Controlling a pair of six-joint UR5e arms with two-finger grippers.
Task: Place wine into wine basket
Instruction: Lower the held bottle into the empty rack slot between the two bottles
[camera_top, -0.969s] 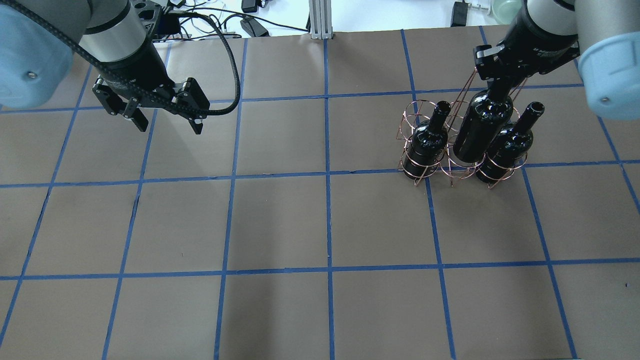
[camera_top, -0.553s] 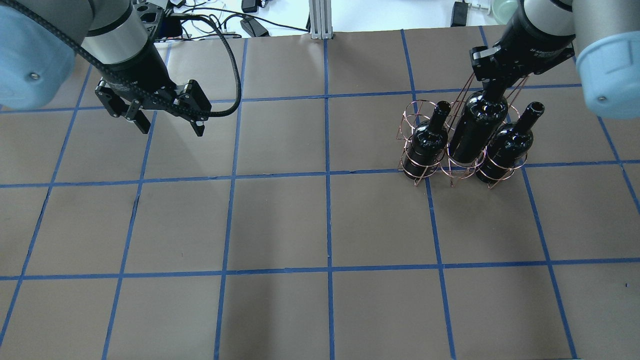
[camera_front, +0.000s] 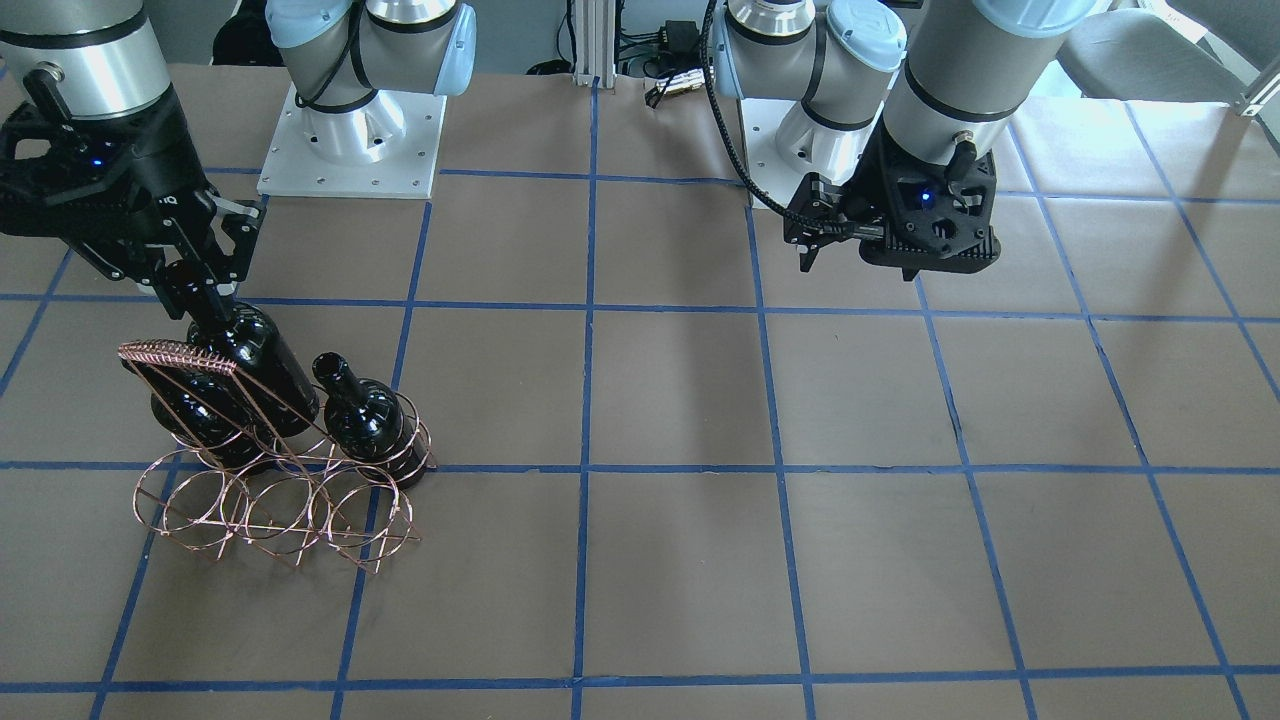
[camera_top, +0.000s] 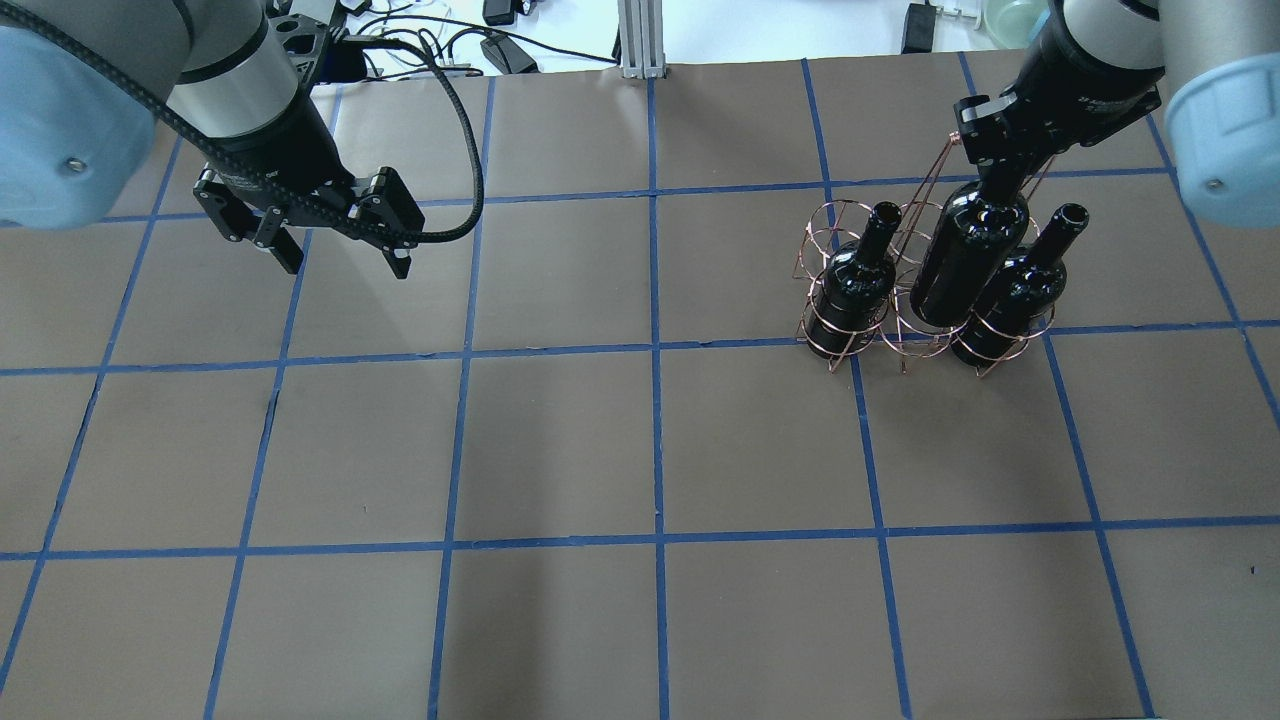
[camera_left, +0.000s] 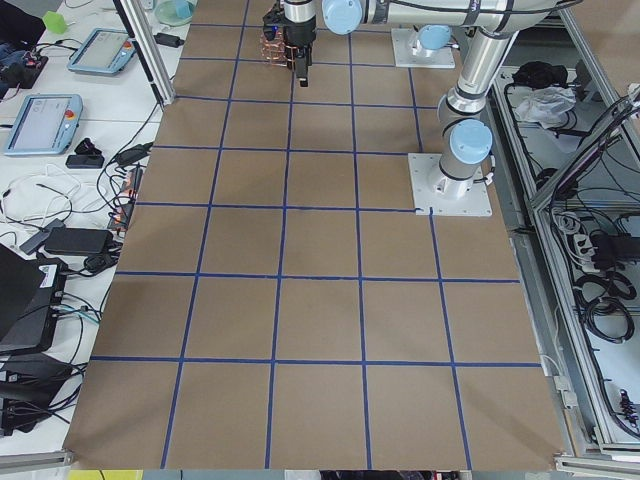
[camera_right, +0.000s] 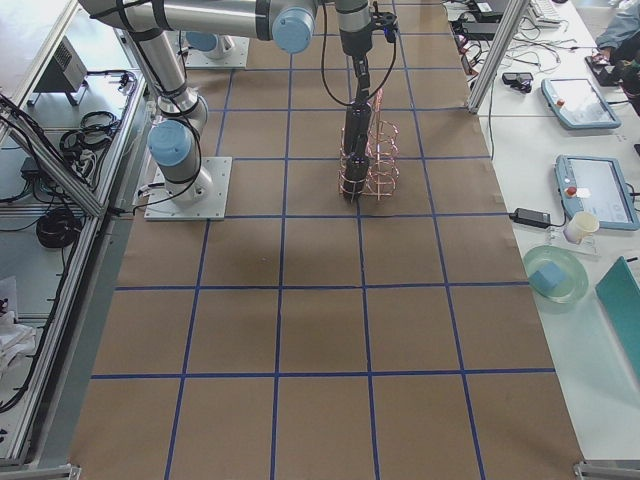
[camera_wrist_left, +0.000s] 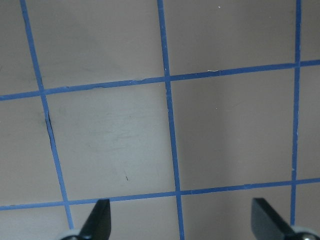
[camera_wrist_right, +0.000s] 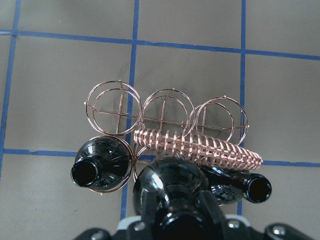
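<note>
Pinching glossy black wine (camera_top: 965, 255) at its narrow neck, right gripper (camera_top: 1000, 180) overhangs copper-wire wine basket (camera_wrist_right: 200, 147).

Front-facing view, left side: the right gripper (camera_front: 200, 292) covered the neck of the wine (camera_front: 258, 368). That bottle and the woven handle (camera_front: 178, 357) of the wine basket (camera_front: 262, 512) hid most of another black bottle (camera_front: 172, 415) behind them. Left-side view: the basket (camera_left: 269, 45), at the top edge, was too small to tell rings from bottles. Left wrist view: the bottom edge cut off the left gripper (camera_wrist_left: 182, 223), leaving only two fingertips (camera_wrist_left: 99, 221).
</note>
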